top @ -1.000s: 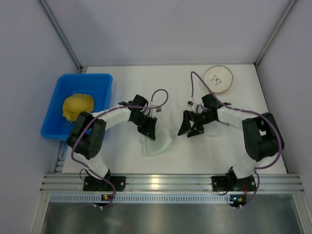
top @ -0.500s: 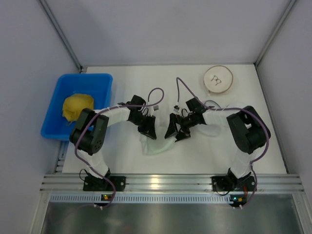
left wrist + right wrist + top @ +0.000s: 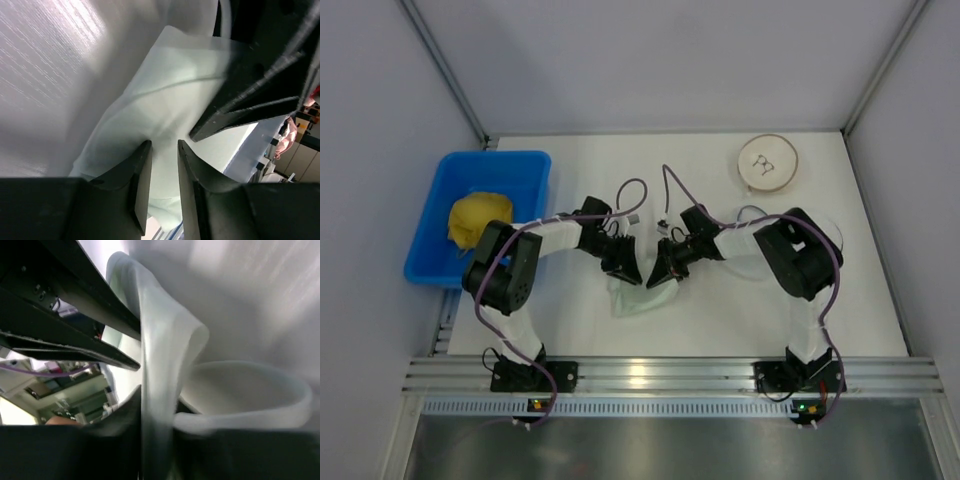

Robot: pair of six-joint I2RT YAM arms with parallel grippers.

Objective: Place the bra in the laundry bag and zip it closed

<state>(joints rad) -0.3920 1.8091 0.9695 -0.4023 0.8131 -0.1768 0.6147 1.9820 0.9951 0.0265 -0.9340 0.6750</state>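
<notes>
The pale mint bra (image 3: 640, 298) lies crumpled on the white table, in front of both grippers. My right gripper (image 3: 658, 276) is at its right edge and is shut on an upright fold of the bra (image 3: 160, 355); right gripper (image 3: 157, 395). My left gripper (image 3: 628, 270) stands over the bra's (image 3: 150, 100) left part. The left gripper (image 3: 164, 142) has its jaws a narrow gap apart, tips down on the fabric, which shows through the gap. The laundry bag (image 3: 832, 232) is a faint translucent round shape, mostly hidden under my right arm.
A blue bin (image 3: 435, 200) at the left holds a yellow cloth lump (image 3: 480, 218). A white disc with a tan rim (image 3: 768, 163) sits at the back right. Grey walls close in the table on three sides.
My right arm has swung left from beside the laundry bag to the bra, and its wide-open jaws have closed on the fabric. The left jaws have parted slightly.
</notes>
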